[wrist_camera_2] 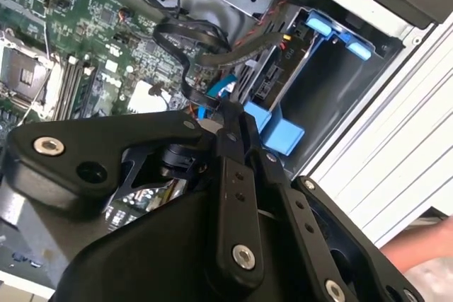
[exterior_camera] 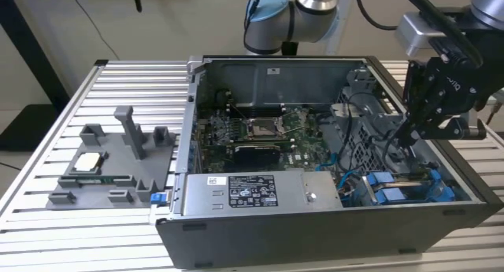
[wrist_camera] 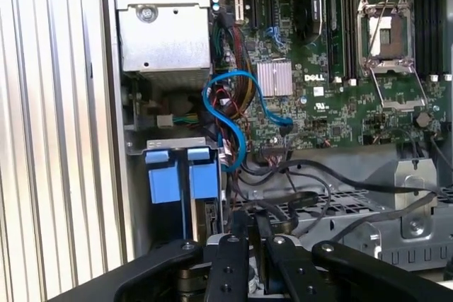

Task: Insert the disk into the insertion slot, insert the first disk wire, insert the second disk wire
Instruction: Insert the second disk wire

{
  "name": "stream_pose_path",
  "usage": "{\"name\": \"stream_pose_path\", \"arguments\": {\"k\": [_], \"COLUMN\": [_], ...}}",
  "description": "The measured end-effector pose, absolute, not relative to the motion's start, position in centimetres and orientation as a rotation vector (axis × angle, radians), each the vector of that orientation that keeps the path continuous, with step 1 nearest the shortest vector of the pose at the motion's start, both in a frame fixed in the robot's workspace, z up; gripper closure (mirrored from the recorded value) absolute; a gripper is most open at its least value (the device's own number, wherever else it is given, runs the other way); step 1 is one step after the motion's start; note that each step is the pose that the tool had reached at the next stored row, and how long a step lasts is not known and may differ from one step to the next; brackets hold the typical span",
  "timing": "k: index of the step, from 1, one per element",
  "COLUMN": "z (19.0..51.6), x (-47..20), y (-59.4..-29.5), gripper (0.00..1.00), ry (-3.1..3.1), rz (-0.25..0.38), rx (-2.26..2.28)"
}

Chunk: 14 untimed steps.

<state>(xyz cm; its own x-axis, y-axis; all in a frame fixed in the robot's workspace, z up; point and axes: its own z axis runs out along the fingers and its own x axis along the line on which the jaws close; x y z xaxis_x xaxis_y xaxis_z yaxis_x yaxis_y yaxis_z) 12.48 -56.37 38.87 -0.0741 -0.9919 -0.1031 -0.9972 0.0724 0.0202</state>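
- The open computer case (exterior_camera: 260, 225) lies on the slatted surface (exterior_camera: 47, 166), the hand (exterior_camera: 405, 136) lowered into its drive corner.
- The disk (exterior_camera: 405, 189), in its blue carrier, sits in the insertion slot (wrist_camera: 180, 175) just below the hand.
- The hand's fingers (wrist_camera_2: 233, 122) look pinched on a black wire (wrist_camera_2: 177, 40); I judge it best kept square to the disk's connector, slack clear.

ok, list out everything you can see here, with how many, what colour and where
Open desktop computer case: one, dark grey, on the slatted metal table.
Green motherboard: one, inside the case.
Labelled power-supply box: one, grey, at the case's front edge in the exterior view.
Drive bay with blue plastic rails: one, grey and blue, in the case's corner on the exterior view's right.
Blue cable: one, looped beside the motherboard.
Black cables: several, across the case near the bay.
Grey plastic fixture tray: one, on the table on the exterior view's left.
Black pincer: one, over the case above the bay.
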Motion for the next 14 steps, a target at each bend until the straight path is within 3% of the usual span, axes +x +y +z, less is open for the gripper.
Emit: {"name": "stream_pose_path", "arguments": {"k": [14], "z": [38.36], "x": [11.98], "y": [-56.50], "gripper": [0.84], "ry": [2.209], "rz": [0.040], "rx": [-2.142]}}
